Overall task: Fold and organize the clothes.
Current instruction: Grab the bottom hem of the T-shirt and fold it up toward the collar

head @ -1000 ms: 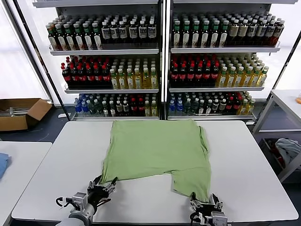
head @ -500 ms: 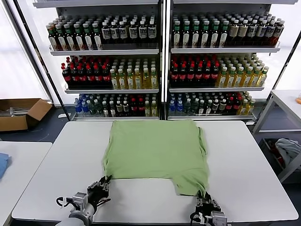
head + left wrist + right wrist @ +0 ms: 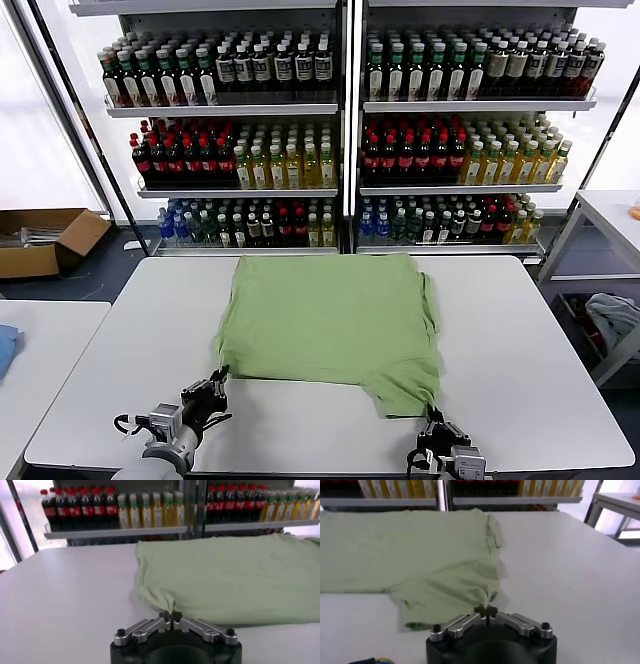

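left claw [image 3: 171, 615], right claw [image 3: 486, 611], clamping shirt [image 3: 325, 325] corners

one green shirt [image 3: 328, 320], two claws, one cardboard box [image 3: 45, 240]

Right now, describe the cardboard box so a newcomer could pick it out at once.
Start at the white table with the green shirt, then look past its left side to the floor. The cardboard box sits there, near the bottle shelves. It is the only brown, open-topped thing around.
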